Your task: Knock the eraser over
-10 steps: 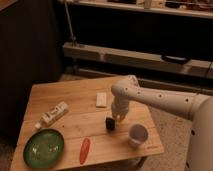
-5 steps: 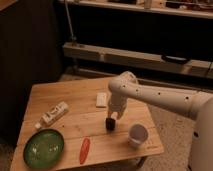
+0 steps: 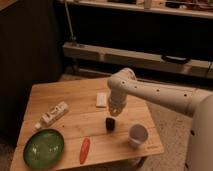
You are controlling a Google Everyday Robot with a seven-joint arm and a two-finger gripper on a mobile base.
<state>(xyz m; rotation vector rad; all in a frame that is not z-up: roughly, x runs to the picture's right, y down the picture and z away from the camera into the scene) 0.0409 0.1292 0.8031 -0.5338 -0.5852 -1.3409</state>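
The eraser (image 3: 109, 123) is a small black block standing on the wooden table (image 3: 75, 102), right of centre. My gripper (image 3: 113, 112) hangs at the end of the white arm, above and slightly right of the eraser, several centimetres clear of its top. A white cup (image 3: 138, 134) stands to the right of the eraser.
A flat white block (image 3: 102, 99) lies behind the eraser. A red elongated piece (image 3: 84, 149) lies near the front edge. A green bowl (image 3: 44, 147) sits at the front left, with a white tube (image 3: 54, 114) behind it. Shelving stands beyond the table.
The gripper has shifted slightly left and risen a little. The eraser has stayed in the same spot.
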